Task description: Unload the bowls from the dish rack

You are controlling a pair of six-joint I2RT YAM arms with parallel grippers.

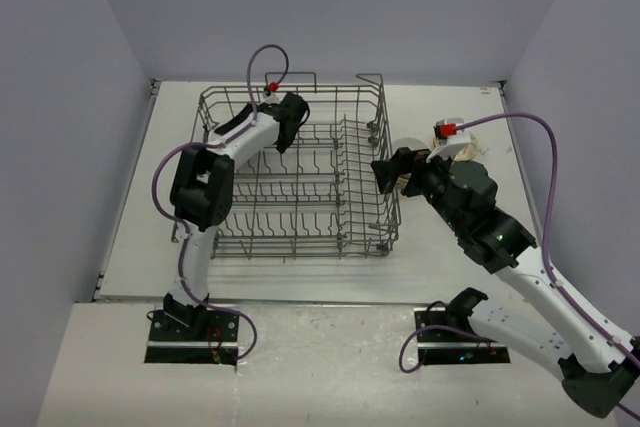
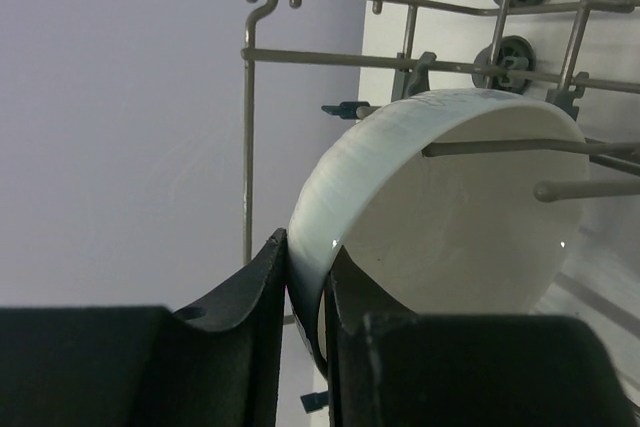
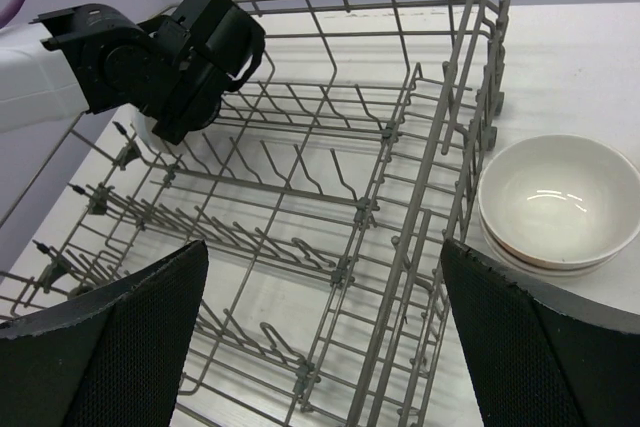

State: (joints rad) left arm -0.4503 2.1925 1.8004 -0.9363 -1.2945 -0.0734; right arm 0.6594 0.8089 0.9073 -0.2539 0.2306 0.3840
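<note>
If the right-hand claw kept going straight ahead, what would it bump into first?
Most likely the wire side wall of the dish rack, directly ahead of the open right gripper, though depth is unclear.

The left tool (image 2: 305, 272) is pinched nearly closed; the right tool (image 3: 320, 257) gapes wide.

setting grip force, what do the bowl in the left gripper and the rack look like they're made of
The white bowl looks like glazed ceramic: smooth, glossy, with a small bright highlight on its thick wall. The dish rack is probably metal wire with a dull grey finish: thin, stiff, straight rods. Whether it is coated cannot be told.
</note>
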